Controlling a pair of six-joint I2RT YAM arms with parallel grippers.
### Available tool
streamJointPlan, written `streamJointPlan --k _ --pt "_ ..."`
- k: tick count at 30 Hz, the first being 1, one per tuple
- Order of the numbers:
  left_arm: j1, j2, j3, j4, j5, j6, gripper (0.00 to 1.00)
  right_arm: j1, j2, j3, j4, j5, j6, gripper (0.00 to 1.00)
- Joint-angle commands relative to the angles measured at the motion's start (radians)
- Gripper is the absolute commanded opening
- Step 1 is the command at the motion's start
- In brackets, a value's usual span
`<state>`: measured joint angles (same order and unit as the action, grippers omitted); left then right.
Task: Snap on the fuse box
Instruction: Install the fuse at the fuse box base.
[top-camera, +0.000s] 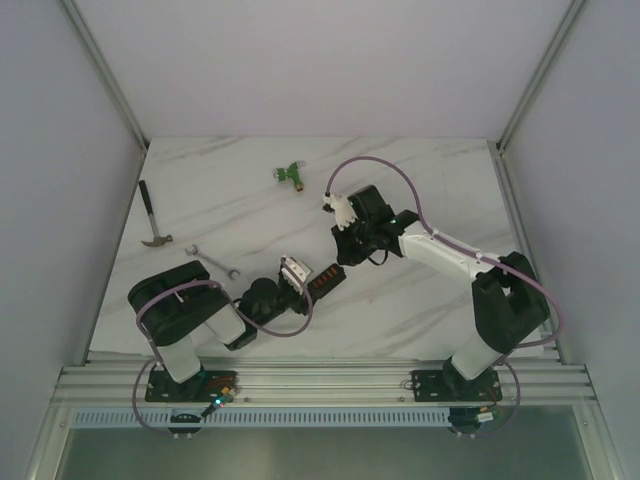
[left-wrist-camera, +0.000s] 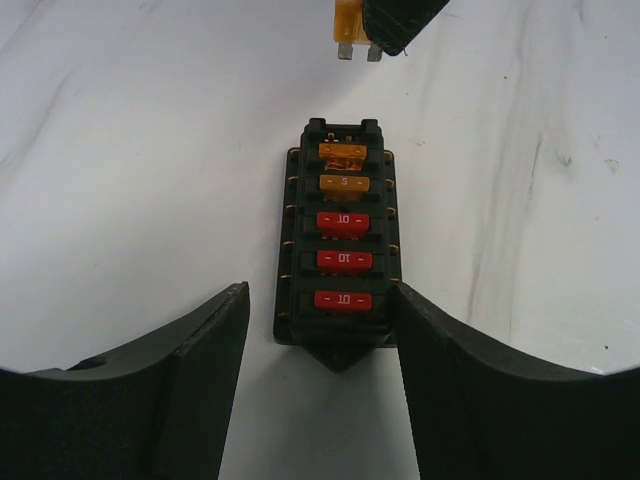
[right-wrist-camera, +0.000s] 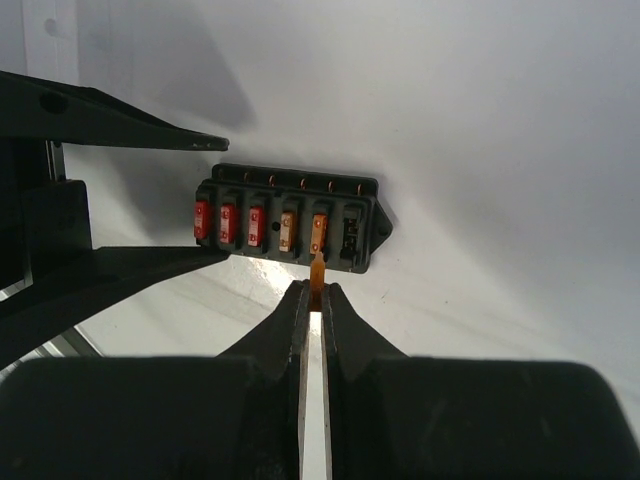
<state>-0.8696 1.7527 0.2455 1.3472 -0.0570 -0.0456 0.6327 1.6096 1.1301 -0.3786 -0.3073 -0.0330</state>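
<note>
The black fuse box (top-camera: 322, 278) lies flat on the marble table. It carries three red fuses and two amber ones, and the slot at its far end (left-wrist-camera: 345, 131) is bare. My left gripper (left-wrist-camera: 320, 292) is open and straddles the near end of the fuse box (left-wrist-camera: 343, 250); its right finger (left-wrist-camera: 440, 350) is against the box's edge and the left finger (left-wrist-camera: 215, 350) stands apart from it. My right gripper (right-wrist-camera: 317, 288) is shut on an orange fuse (right-wrist-camera: 317, 270), held just off the fuse box (right-wrist-camera: 290, 220), prongs pointing down (left-wrist-camera: 347, 30).
A hammer (top-camera: 152, 215) and a wrench (top-camera: 212, 261) lie at the left of the table. A green T-shaped connector (top-camera: 290, 175) sits at the back centre. The right arm (top-camera: 450, 255) reaches in from the right.
</note>
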Motion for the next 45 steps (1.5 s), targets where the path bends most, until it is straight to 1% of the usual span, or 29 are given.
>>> streamJointPlan --k 1,4,10,14,19,26,31,38,45 --pt "0.013 0.02 0.015 0.05 0.049 0.007 0.67 0.013 0.02 0.04 -0.016 0.032 0.0 0.0" --pt "0.017 0.021 0.018 0.047 0.061 0.006 0.65 0.017 0.034 0.051 -0.027 0.055 -0.002 0.0" --pt "0.024 0.031 0.026 0.028 0.085 0.003 0.52 0.038 0.084 0.094 -0.066 0.124 -0.001 0.0" --pt "0.024 0.036 0.028 0.015 0.089 0.003 0.5 0.059 0.125 0.129 -0.094 0.172 0.007 0.0" --pt "0.025 0.043 0.032 0.006 0.091 0.003 0.49 0.09 0.163 0.164 -0.144 0.252 0.028 0.0" --pt "0.024 0.044 0.032 -0.002 0.088 0.003 0.48 0.11 0.177 0.162 -0.151 0.305 0.04 0.0" --pt "0.026 0.041 0.033 -0.006 0.093 0.003 0.48 0.111 0.181 0.145 -0.136 0.307 0.036 0.0" --pt "0.026 0.043 0.036 -0.012 0.101 0.003 0.48 0.111 0.194 0.11 -0.068 0.27 0.034 0.0" --pt "0.03 0.042 0.038 -0.016 0.112 0.001 0.48 0.111 0.199 0.082 -0.059 0.275 0.03 0.0"
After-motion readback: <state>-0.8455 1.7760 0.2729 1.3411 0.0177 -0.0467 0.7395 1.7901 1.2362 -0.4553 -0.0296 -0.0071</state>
